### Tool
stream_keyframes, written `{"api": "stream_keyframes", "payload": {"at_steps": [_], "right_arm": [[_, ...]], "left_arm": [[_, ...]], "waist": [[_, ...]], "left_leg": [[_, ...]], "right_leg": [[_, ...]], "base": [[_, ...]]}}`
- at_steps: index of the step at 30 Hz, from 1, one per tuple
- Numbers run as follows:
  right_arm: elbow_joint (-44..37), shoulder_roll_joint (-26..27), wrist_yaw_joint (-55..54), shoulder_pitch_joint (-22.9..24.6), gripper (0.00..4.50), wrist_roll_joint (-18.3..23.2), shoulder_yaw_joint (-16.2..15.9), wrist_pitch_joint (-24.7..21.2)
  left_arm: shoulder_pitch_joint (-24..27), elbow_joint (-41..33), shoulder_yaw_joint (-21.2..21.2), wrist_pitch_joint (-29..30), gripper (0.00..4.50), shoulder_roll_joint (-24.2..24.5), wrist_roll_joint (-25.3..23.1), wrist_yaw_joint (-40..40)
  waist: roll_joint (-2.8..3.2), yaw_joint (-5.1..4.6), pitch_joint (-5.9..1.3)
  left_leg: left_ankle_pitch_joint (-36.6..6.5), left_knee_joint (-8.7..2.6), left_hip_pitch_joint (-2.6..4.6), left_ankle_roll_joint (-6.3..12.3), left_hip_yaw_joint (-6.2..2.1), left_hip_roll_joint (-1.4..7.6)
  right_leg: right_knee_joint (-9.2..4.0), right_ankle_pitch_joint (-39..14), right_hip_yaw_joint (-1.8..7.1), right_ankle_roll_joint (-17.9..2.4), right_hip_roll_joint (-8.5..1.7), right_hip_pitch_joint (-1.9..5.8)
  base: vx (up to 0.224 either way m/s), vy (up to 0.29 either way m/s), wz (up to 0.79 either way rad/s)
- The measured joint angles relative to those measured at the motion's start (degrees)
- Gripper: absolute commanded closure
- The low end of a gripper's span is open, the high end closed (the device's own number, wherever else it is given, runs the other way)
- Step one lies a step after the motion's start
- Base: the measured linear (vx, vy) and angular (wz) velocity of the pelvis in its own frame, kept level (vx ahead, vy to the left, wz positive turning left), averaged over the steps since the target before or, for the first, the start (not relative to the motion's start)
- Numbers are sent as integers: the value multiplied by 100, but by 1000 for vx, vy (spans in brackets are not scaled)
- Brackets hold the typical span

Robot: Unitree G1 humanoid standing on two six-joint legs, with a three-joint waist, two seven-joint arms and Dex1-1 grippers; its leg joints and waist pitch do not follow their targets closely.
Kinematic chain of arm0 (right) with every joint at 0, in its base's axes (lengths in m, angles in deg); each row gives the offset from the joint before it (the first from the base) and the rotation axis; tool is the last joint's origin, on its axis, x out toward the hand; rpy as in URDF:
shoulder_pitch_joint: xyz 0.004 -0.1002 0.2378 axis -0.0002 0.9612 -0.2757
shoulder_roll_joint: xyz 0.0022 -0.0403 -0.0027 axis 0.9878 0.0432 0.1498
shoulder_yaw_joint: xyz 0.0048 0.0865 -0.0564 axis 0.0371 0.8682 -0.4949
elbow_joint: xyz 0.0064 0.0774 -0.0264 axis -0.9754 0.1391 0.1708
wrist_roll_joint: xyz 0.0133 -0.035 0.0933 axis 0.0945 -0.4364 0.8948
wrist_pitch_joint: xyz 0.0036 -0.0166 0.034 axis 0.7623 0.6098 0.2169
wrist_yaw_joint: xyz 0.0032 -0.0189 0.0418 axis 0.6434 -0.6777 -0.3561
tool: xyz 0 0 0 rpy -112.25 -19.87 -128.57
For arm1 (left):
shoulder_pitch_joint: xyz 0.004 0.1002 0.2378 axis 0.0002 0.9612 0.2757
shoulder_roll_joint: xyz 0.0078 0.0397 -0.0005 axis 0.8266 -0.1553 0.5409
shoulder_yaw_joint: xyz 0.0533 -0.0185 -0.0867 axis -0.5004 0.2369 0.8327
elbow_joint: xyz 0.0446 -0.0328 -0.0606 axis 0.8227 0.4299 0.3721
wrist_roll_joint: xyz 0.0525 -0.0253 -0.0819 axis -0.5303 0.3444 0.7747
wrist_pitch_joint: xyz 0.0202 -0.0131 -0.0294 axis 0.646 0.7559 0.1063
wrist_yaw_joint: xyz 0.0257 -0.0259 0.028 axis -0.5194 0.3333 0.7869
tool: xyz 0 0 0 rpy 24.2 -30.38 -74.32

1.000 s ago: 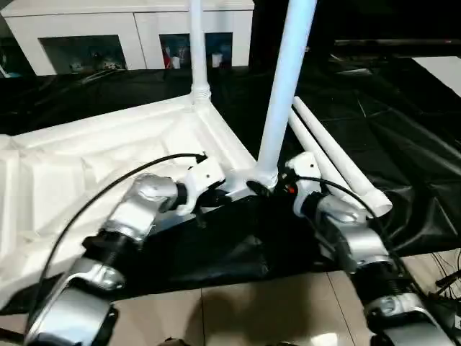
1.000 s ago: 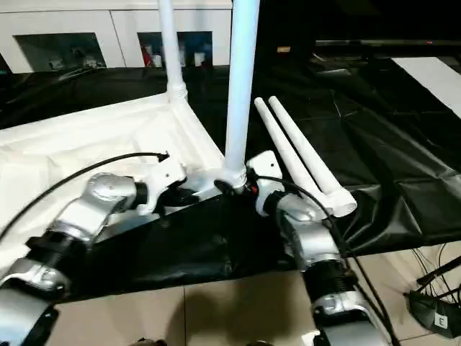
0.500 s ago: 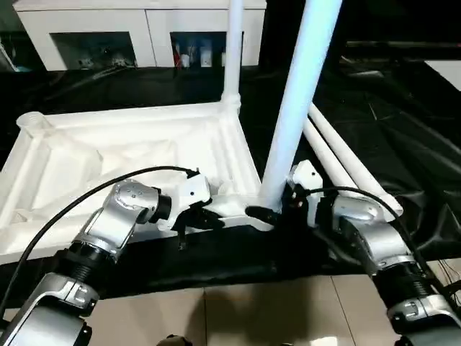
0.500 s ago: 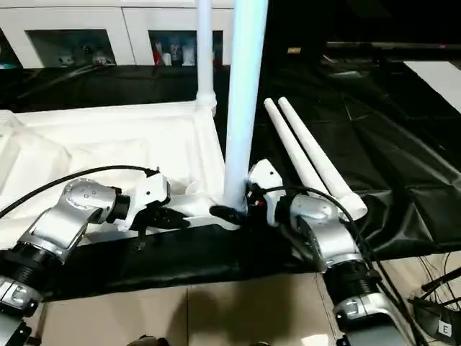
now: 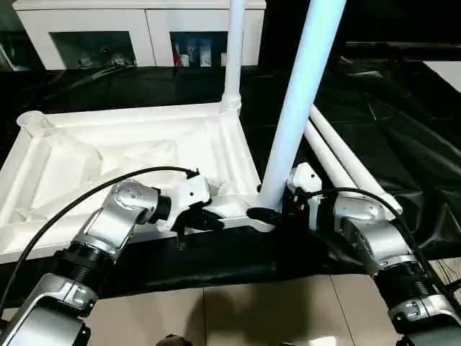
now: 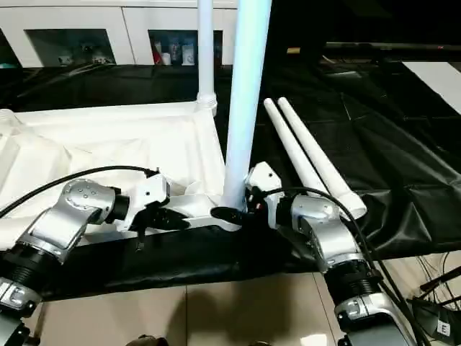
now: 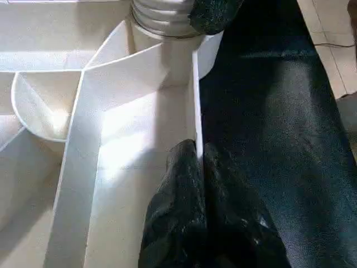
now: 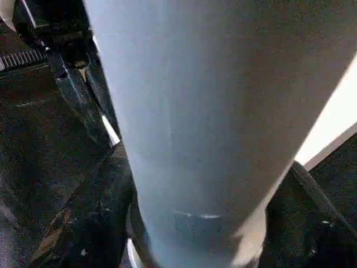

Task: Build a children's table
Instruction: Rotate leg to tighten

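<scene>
The tabletop lies underside up on the black-sheeted table. One leg stands in the corner socket at about 12 o'clock, and a second leg stands in the near corner socket at about 5 o'clock of the tabletop. Two spare legs lie side by side on the sheet, at 3 o'clock from that corner.

The step in hand looks like seating the second leg. The right end effector has its fingers on either side of the leg's base, just above the socket, one finger dark against the tube; I judge it a grip, though how firmly it clamps cannot be told. The left end effector is pinched together on the tabletop's thin rim wall, just at 9 o'clock of the socket, bracing the piece.

To do this well, keep the left pinch firm so the tabletop cannot slide on the slick sheet. Hold the leg upright and in line with the socket before twisting or pressing; the leg leans slightly in the head views, so a skewed push could jam it or lift the corner. Grip low, near the base, for control.
</scene>
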Motion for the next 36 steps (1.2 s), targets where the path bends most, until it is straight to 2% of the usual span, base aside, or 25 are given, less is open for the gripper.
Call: {"api": "stream_keyframes", "payload": {"at_steps": [4, 10, 14, 18, 26, 29, 31, 34, 36], "right_arm": [[0, 17, -55, 1, 182, -1, 3, -32], [375, 418, -1276, -92, 183, -118, 272, -78], [927, 1061, -2917, -465, 183, -287, 649, -310], [1221, 1455, -4069, -681, 183, -318, 912, -381], [1348, 1578, -4484, -791, 183, -318, 985, -384], [2027, 1833, -5160, -1135, 183, -347, 1165, 117], [2094, 1844, -5149, -1116, 128, -337, 1199, 342], [2020, 1870, -4933, -1079, 104, -313, 1229, 467], [1893, 1893, -4732, -1016, 79, -313, 1209, 507]], "left_arm": [[-5, 9, -1, 23, 450, -5, -2, 21], [-329, 536, 70, 197, 450, -380, -178, 687], [-794, 1212, 106, 480, 450, -875, -380, 1495], [-1029, 1568, 130, 723, 450, -1269, -385, 2083], [-1120, 1704, 190, 802, 450, -1400, -374, 2262], [-1314, 1989, 227, 786, 450, -1628, -437, 2576], [-1305, 1941, 225, 776, 450, -1601, -449, 2584], [-1271, 1828, 227, 755, 450, -1511, -451, 2579], [-1263, 1744, 231, 739, 450, -1398, -451, 2572]], "waist": [[0, -2, 0], [-5, -26, -4], [-10, -64, -3], [-12, -74, -1], [-18, -66, -4], [-9, -70, 1], [-8, -65, 8], [-2, -71, 17], [2, -116, 18]], "left_leg": [[0, 6, 1, 0, 0, 0], [-17, 23, 24, -30, -3, -1], [-14, 19, 47, -36, -2, -5], [-12, 12, 63, -38, -2, -9], [-12, -2, 65, -39, -3, -10], [-12, -10, 62, -39, -3, -12], [-12, -13, 59, -39, -3, -13], [-12, -15, 42, -40, -3, -12], [-9, -14, 25, -44, -6, -10]], "right_leg": [[5, 0, 1, 0, 0, 0], [8, 16, 10, -13, -1, 29], [-8, 21, 18, -18, -1, 45], [-19, 8, 21, 4, -2, 55], [-18, 30, 19, -13, -2, 54], [-28, 34, 20, -20, -2, 48], [-31, 34, 19, -20, -2, 47], [-31, 50, 18, -15, -2, 31], [-30, 70, 14, 4, 0, 12]], "base": [[0, 0, 0], [0, 0, 0], [0, 0, 0], [0, 0, 0], [0, 0, 0], [0, 0, 0], [0, 0, 0], [0, 0, 0], [0, 0, 0]]}}
